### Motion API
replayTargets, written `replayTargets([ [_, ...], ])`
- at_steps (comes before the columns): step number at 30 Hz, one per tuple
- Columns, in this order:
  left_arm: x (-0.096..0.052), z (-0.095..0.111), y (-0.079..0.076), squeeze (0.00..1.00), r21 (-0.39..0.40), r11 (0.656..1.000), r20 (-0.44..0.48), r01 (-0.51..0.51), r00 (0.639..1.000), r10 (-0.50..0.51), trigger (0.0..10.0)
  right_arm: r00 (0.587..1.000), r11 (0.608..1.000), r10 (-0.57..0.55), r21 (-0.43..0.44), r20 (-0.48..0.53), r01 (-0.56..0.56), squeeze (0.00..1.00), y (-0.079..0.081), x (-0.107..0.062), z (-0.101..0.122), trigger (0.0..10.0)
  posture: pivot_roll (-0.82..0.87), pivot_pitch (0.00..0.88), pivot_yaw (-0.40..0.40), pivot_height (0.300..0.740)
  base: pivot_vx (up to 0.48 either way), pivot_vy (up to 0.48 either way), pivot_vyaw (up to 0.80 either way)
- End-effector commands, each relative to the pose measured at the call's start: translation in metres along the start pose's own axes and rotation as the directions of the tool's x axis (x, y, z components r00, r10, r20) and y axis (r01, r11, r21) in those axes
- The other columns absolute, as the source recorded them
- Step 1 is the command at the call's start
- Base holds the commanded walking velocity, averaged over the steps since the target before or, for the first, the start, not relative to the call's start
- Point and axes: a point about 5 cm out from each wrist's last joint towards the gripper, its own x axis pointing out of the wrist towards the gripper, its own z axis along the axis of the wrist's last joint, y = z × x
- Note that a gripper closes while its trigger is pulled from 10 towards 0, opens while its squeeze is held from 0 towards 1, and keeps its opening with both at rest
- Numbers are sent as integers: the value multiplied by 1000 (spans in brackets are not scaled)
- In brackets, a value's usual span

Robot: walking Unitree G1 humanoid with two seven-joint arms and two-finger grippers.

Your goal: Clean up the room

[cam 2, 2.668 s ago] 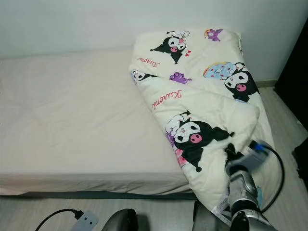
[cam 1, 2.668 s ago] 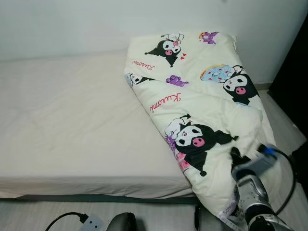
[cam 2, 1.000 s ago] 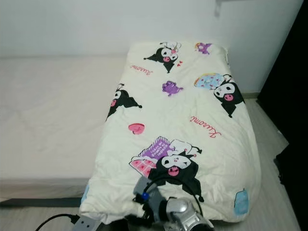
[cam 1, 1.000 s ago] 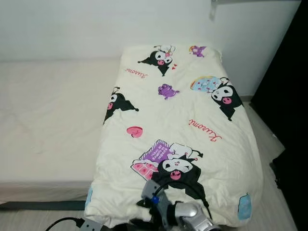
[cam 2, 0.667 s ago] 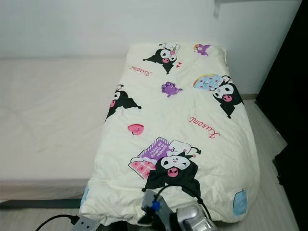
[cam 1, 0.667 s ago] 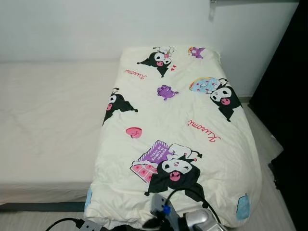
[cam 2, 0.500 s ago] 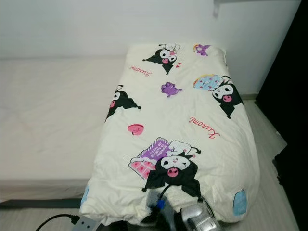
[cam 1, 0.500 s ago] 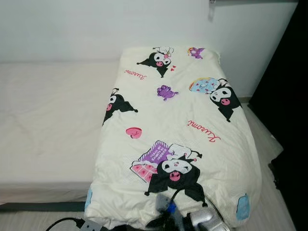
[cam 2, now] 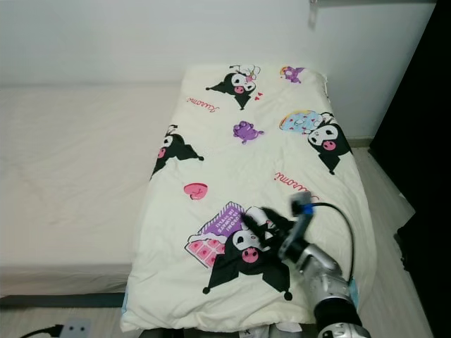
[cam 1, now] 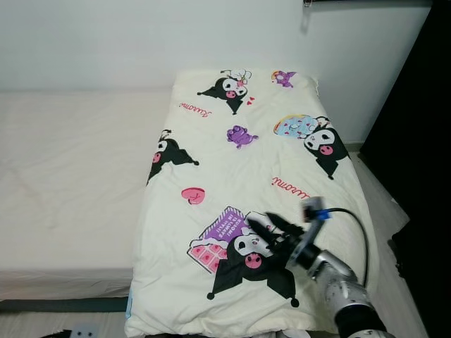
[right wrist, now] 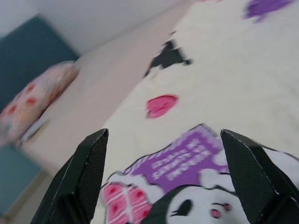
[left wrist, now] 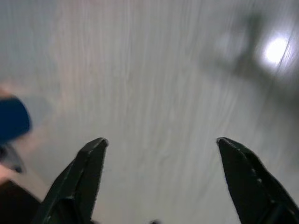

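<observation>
— Item: cartoon quilt (cam 1: 254,183). Location?
— We log it spread flat along the bed's (cam 1: 70,176) right edge, reaching the wall-side corner.
— Right gripper (cam 1: 271,229)?
— Fingers (right wrist: 84,177) parted, empty, just above the quilt's near end.
— Left gripper (left wrist: 161,182)?
— Fingers spread, over floor (left wrist: 159,84).

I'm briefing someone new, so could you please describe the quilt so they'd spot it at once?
Look at the bed against the white wall. The quilt covers its right part. It is cream with black cartoon figures, unlike the plain sheet beside it.
</observation>
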Motion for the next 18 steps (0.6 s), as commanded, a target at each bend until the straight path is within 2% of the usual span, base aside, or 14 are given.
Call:
replayTargets([
  [1, 2, 6, 12, 0, -78, 996, 12, -41, 999, 42, 10000, 995, 994, -89, 56, -39, 91, 0, -4, -7, -21, 10000, -137, 108, 34, 625, -435, 0, 0],
  [3, 3, 9, 12, 0, -97, 994, 16, -43, 999, 44, 10000, 991, 990, -123, 66, -56, 126, 0, -5, -10, -27, 10000, -137, 108, 34, 630, -435, 0, 0],
  [5, 2, 13, 8, 0, -73, 997, 36, -13, 999, 16, 10000, 978, 977, -187, 84, -90, 195, 0, -8, -15, -38, 10000, -134, 109, 34, 640, -480, 0, 0],
  [8, 0, 12, -4, 0, -46, 998, 44, 47, 998, -45, 10000, 956, 959, -254, 93, -147, 269, 0, -12, -24, -55, 10000, -136, 107, 36, 655, 0, 0, 0],
  [12, -2, 8, -12, 0, -29, 997, 40, 74, 997, -73, 10000, 945, 953, -269, 87, -185, 289, 0, -13, -29, -65, 10000, -136, 107, 36, 665, 0, 0, 0],
  [15, -5, 1, -21, 0, 21, 994, 30, 109, 993, -110, 10000, 925, 943, -289, 94, -248, 320, 0, -12, -40, -82, 10000, -144, 105, 38, 680, 0, 0, 0],
  [18, -6, -2, -25, 0, 39, 992, 28, 121, 992, -122, 10000, 907, 932, -310, 94, -285, 349, 0, -11, -47, -92, 10000, -143, 106, 35, 690, 0, 0, 0],
])
